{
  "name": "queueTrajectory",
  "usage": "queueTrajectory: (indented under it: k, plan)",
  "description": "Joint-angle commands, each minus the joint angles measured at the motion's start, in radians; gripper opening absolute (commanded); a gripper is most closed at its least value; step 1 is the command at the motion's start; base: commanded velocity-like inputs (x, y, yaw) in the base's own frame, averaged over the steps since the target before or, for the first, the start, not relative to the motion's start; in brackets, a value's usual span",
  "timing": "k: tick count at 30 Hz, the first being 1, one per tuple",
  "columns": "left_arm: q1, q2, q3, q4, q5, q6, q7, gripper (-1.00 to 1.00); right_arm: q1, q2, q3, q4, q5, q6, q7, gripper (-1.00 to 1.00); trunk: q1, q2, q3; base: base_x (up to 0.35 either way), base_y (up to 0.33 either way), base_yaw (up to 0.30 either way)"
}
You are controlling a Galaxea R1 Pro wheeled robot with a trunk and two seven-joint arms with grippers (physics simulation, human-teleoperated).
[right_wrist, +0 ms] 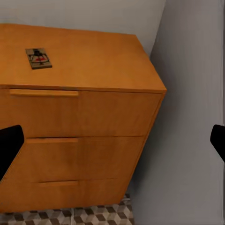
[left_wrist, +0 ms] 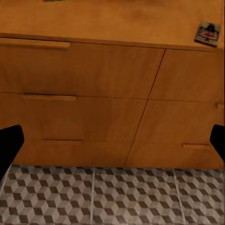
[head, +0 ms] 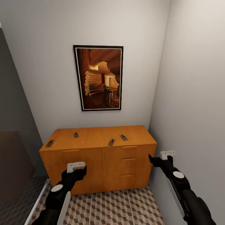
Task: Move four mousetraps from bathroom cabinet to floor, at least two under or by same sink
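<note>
We stand before the cabinet (head: pixel 100 162), at 12 o'clock; four mousetraps (head: pixel 111 142) lie on its top. Left gripper (head: pixel 76 170) and right gripper (head: pixel 160 159) hang wide and empty. We judge the first pickup pending: reach up over one trap.

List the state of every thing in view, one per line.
Four mousetraps: lying flat on the cabinet top, apart, none picked up.
Cabinet: drawers and door shut.
Left hand: open, empty, in front of the cabinet.
Right hand: open, empty, near the cabinet's right corner.
Framed picture: hanging on the wall.
</note>
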Motion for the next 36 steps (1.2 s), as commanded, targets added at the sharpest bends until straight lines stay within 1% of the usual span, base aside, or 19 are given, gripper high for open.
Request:
queueTrajectory:
  k: [1, 4, 6, 10, 11, 13, 14, 16, 17, 18, 19, 21, 22, 23, 24, 26, 27, 31, 36]
  plan:
    - [-0.014, -0.003, 0.000, -0.002, -0.002, 0.006, 0.001, 1.00, -0.003, 0.000, 0.000, -0.016, 0.003, 0.018, 0.000, 1.00, 0.000, -0.001, -0.001, 0.000, 0.000, 0.000]
    - [-0.057, -0.014, 0.000, -0.003, -0.003, 0.010, 0.001, 1.00, -0.021, 0.000, 0.000, -0.046, 0.002, 0.045, 0.000, 1.00, 0.000, -0.001, -0.001, 0.000, 0.000, 0.000]
    - [-0.100, -0.029, -0.001, -0.004, -0.004, 0.030, 0.001, 1.00, -0.052, 0.000, 0.000, -0.061, 0.001, 0.060, 0.000, 1.00, 0.000, -0.001, -0.001, 0.000, 0.000, 0.000]
    - [-0.162, -0.031, -0.001, -0.004, -0.005, 0.080, 0.002, 1.00, -0.100, 0.000, 0.000, -0.070, 0.000, 0.071, -0.002, 1.00, 0.000, -0.001, -0.001, 0.000, 0.000, 0.000]
    - [-0.197, -0.031, -0.001, -0.003, -0.005, 0.104, 0.002, 1.00, -0.128, 0.001, 0.000, -0.072, -0.001, 0.082, -0.004, 1.00, 0.000, -0.001, -0.001, 0.000, 0.000, 0.000]
    - [-0.232, -0.031, -0.002, -0.003, -0.006, 0.123, 0.002, 1.00, -0.160, 0.002, 0.000, -0.074, -0.002, 0.100, -0.005, 1.00, 0.000, -0.001, -0.001, 0.000, 0.000, 0.000]
    - [-0.289, -0.031, -0.002, 0.001, -0.005, 0.143, 0.000, 1.00, -0.213, 0.004, 0.000, -0.074, -0.003, 0.140, -0.006, 1.00, 0.000, -0.001, -0.001, 0.000, 0.000, 0.000]
    - [-0.328, -0.031, -0.004, 0.004, -0.005, 0.155, 0.000, 1.00, -0.248, 0.008, 0.000, -0.074, -0.006, 0.165, -0.007, 1.00, 0.000, -0.001, -0.001, 0.000, 0.000, 0.000]
    - [-0.367, -0.031, -0.011, 0.011, -0.005, 0.168, 0.000, 1.00, -0.282, 0.014, 0.000, -0.073, -0.013, 0.182, -0.007, 1.00, 0.000, -0.001, -0.001, 0.000, 0.000, 0.000]
    - [-0.385, -0.031, -0.016, 0.017, -0.005, 0.175, 0.001, 1.00, -0.298, 0.018, 0.000, -0.072, -0.018, 0.189, -0.007, 1.00, 0.000, -0.001, -0.001, 0.000, 0.000, 0.000]
    - [-0.470, -0.031, -0.048, 0.068, -0.005, 0.214, 0.003, 1.00, -0.365, 0.035, 0.000, -0.054, -0.039, 0.211, -0.009, 1.00, 0.000, -0.001, -0.001, 0.000, 0.000, 0.000]
    - [-0.500, -0.031, -0.057, 0.109, -0.005, 0.224, 0.003, 1.00, -0.385, 0.042, 0.000, -0.031, -0.044, 0.219, -0.012, 1.00, 0.000, -0.001, -0.001, 0.000, 0.000, 0.000]
    - [-0.532, -0.031, -0.063, 0.172, -0.004, 0.230, 0.004, 1.00, -0.407, 0.050, 0.001, 0.008, -0.047, 0.224, -0.014, 1.00, 0.000, -0.001, -0.001, 0.000, 0.000, 0.000]
    - [-0.549, -0.031, -0.065, 0.212, -0.004, 0.231, 0.004, 1.00, -0.419, 0.054, 0.001, 0.034, -0.047, 0.226, -0.015, 1.00, 0.000, -0.001, -0.001, 0.000, 0.000, 0.000]
    - [-0.605, -0.031, -0.069, 0.355, -0.004, 0.230, 0.005, 1.00, -0.456, 0.068, 0.002, 0.135, -0.048, 0.224, -0.018, 1.00, 0.000, -0.001, -0.001, 0.000, 0.000, 0.000]
    - [-0.640, -0.031, -0.070, 0.450, -0.003, 0.226, 0.005, 1.00, -0.479, 0.079, 0.002, 0.210, -0.046, 0.220, -0.018, 1.00, 0.000, -0.001, -0.001, 0.000, 0.000, 0.000]
    - [-0.667, -0.031, -0.071, 0.518, -0.002, 0.219, 0.005, 1.00, -0.498, 0.089, 0.002, 0.273, -0.043, 0.213, -0.018, 1.00, 0.000, -0.001, -0.001, 0.000, 0.000, 0.000]
    - [-0.698, -0.031, -0.072, 0.597, -0.001, 0.206, 0.004, 1.00, -0.522, 0.102, 0.004, 0.352, -0.038, 0.199, -0.016, 1.00, 0.000, -0.001, -0.001, 0.000, 0.000, 0.000]
    - [-0.711, -0.031, -0.070, 0.631, 0.000, 0.198, 0.001, 1.00, -0.532, 0.107, 0.013, 0.391, -0.033, 0.191, -0.018, 1.00, 0.000, -0.001, -0.001, 0.000, 0.000, 0.000]
